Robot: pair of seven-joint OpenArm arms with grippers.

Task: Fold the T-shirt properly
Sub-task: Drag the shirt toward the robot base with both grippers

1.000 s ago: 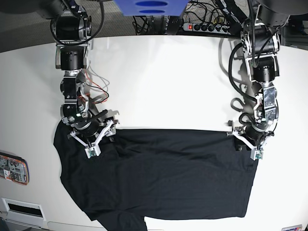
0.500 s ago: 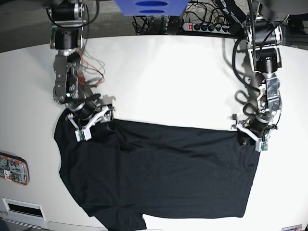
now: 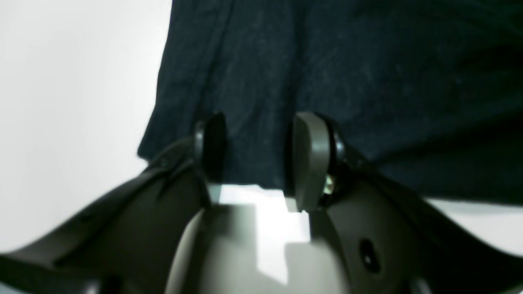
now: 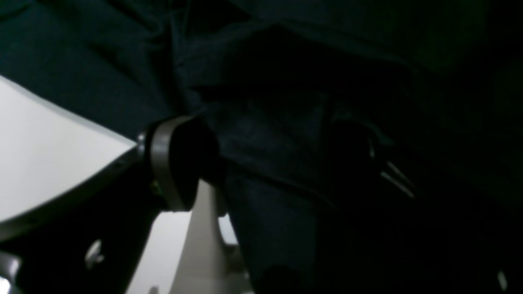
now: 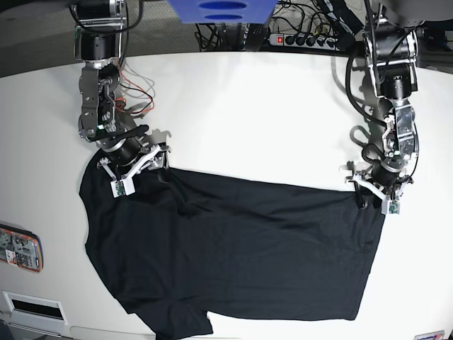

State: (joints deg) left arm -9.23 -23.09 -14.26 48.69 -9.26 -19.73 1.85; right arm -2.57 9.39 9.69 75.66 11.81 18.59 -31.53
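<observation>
Black T-shirt spread on white table, both grippers at its far edge

T-shirt (image 5: 233,255) lies flat, near the table's (image 5: 241,113) front edge; thin, limp knit, light, likely to drape and wrinkle, best taken at hem corners. Left gripper (image 5: 374,193) is at the hem, grey fingers (image 3: 310,159) part open. Right gripper (image 5: 134,170) has cloth between wide-set jaws; whether it is gripped, cannot tell
</observation>
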